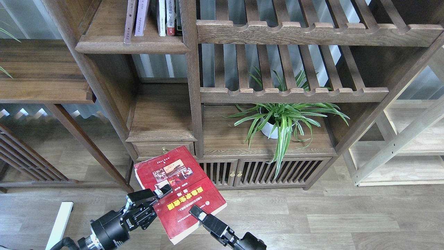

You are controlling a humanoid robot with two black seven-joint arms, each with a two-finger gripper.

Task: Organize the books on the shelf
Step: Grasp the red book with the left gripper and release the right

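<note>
A red book (180,194) with a yellow title band and photos hangs tilted in the air, low in front of the bookcase. My right gripper (196,211) comes up from below and is shut on the book's near edge, one finger lying on the cover. At the book's left edge is my left gripper (160,192), its upper finger (163,190) on the cover and the lower one hidden beneath, shut on the book. The shelf (131,47) at the top left carries a pale lavender book (141,19), a mauve one (129,21) and thin volumes (169,17).
A potted spider plant (281,121) stands in the lower right compartment. Slatted racks (295,93) fill the right side. A small drawer (163,149) sits just behind the book. A pale wood shelving unit (399,146) stands at far right, a white bar (60,222) on the floor.
</note>
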